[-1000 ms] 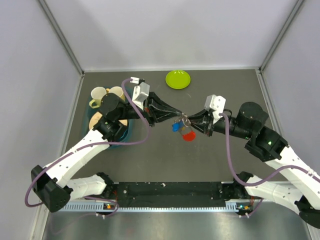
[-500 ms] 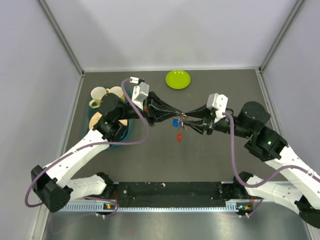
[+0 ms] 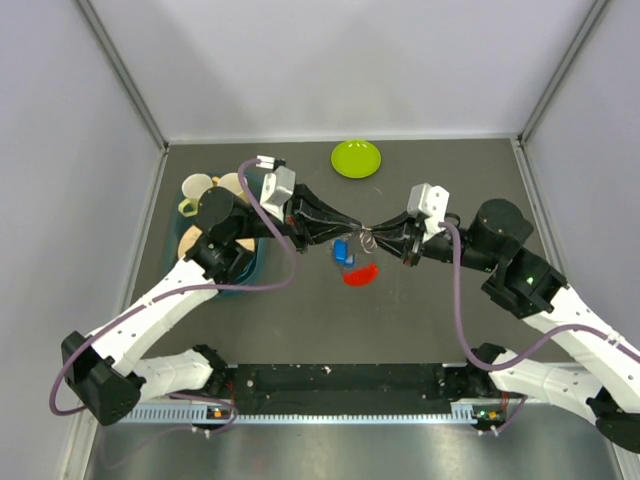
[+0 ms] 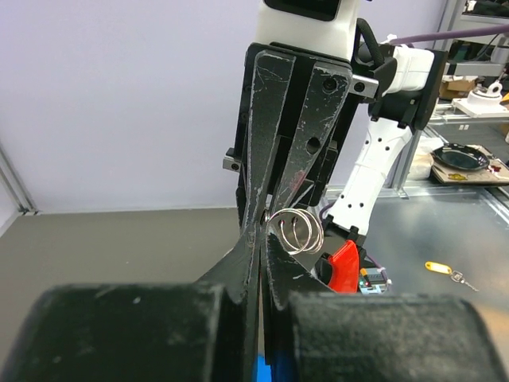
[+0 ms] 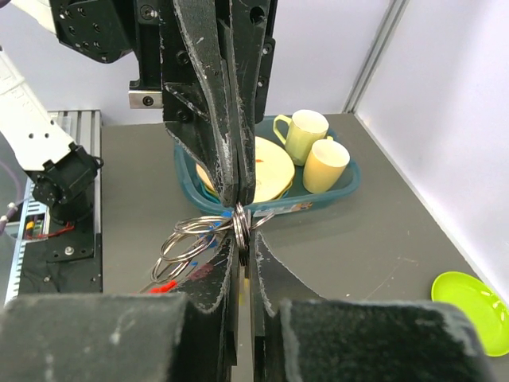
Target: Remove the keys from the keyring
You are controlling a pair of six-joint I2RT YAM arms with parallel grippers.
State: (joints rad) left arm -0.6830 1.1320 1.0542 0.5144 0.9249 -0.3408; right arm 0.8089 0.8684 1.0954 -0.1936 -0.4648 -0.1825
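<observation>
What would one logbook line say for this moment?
left gripper: shut on keyring | right gripper: shut on keyring | red key, blue key: below keyring, attachment unclear

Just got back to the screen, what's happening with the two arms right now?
Both arms meet in mid-air over the table. The left tool and the right tool are each shut on the keyring, tip to tip. The blue key and the red key show just under the ring; whether the red one is attached cannot be told. No key is clearly off yet.
</observation>
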